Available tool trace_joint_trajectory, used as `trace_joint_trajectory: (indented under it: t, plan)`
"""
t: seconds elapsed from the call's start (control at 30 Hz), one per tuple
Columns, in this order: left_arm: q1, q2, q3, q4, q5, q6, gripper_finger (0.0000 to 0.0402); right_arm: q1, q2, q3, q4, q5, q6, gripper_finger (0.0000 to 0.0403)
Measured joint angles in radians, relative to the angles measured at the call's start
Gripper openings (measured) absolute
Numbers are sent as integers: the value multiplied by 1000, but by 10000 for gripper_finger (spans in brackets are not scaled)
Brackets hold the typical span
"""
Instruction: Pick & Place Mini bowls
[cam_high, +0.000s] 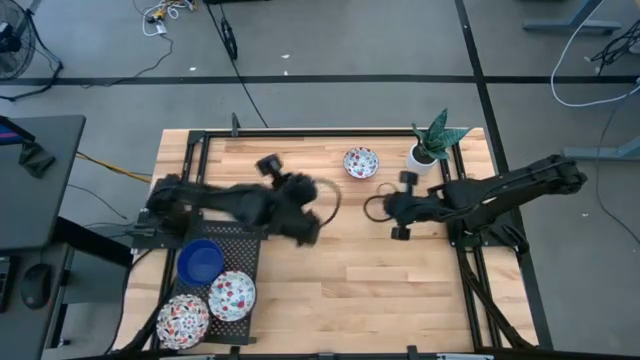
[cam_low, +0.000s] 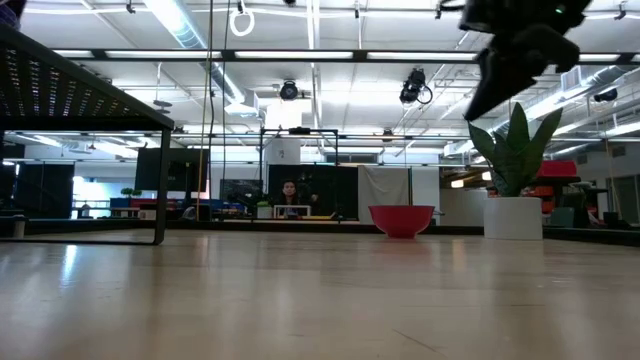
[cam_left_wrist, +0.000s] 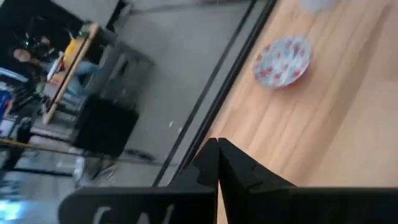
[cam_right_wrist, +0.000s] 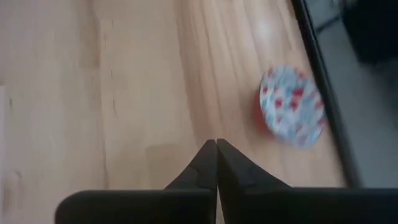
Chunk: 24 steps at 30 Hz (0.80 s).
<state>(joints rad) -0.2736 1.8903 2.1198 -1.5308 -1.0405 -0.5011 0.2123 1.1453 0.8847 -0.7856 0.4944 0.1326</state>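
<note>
One floral mini bowl (cam_high: 361, 161) stands on its base near the table's far edge; it also shows in the low view (cam_low: 401, 220) and both wrist views (cam_left_wrist: 283, 61) (cam_right_wrist: 291, 106). A blue mini bowl (cam_high: 200, 260) and two floral mini bowls (cam_high: 232, 295) (cam_high: 183, 320) sit on the black mesh rack (cam_high: 240, 238) at the near left. My left gripper (cam_left_wrist: 217, 152) is shut and empty above the table's middle (cam_high: 315, 212), blurred. My right gripper (cam_right_wrist: 216, 152) is shut and empty right of it (cam_high: 380, 207), near the lone bowl.
A white plant pot (cam_high: 425, 155) with a green plant stands at the far right, close to the lone bowl. Black frame rails (cam_high: 470, 250) run along the table's left and right sides. Bare wood (cam_high: 380, 290) fills the near middle and right.
</note>
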Motion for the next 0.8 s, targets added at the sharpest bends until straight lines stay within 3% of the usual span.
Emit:
trace_joint_trajectory:
  t: [0.17, 0.37, 0.47, 0.6, 0.73, 0.8]
  plan:
    - [150, 85, -1, 168, 122, 235, 3, 14, -124, -127, -8, -46, 152, 3]
    - [280, 169, -1, 571, 428, 549, 3, 44, -199, -302, 158, -131, 206, 5]
    - [329, 214, 0, 719, 539, 620, 2, 51, -208, -395, 359, -188, 174, 6]
    - [372, 282, 0, 855, 651, 666, 2, 52, -204, -536, 757, -226, 77, 6]
    - [392, 350, -11, 947, 731, 692, 1, 52, -201, -668, 1130, -206, -6, 6]
    - [402, 356, -79, 1062, 774, 696, 1, 51, -205, -716, 1238, -155, -8, 6]
